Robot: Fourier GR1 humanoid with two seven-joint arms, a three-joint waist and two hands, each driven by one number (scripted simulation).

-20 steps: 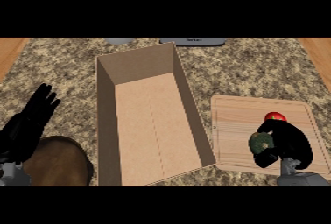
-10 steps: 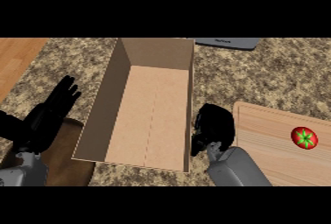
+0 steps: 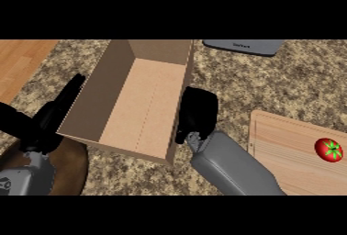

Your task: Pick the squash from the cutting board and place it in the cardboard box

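The open cardboard box (image 3: 112, 98) lies on the counter at centre left, its inside bare. My right hand (image 3: 198, 112) hangs against the outside of the box's right wall, back towards me, fingers curled downward. The squash does not show; the hand's curled fingers hide whatever they hold. The wooden cutting board (image 3: 284, 151) lies at the right, and no squash shows on its visible part. My left hand (image 3: 59, 110) rests open beside the box's left wall, fingers straight and pointing away.
A red tomato (image 3: 330, 149) sits on the cutting board near the right edge. A grey flat device (image 3: 244, 46) lies behind the box. A dark brown round object (image 3: 68, 172) sits at lower left under my left forearm. Wood flooring shows at top left.
My right hand has left the cutting board and travelled left to the box's right wall, rising a little. The view has swung left, so the box and board sit differently. My left hand stays open.
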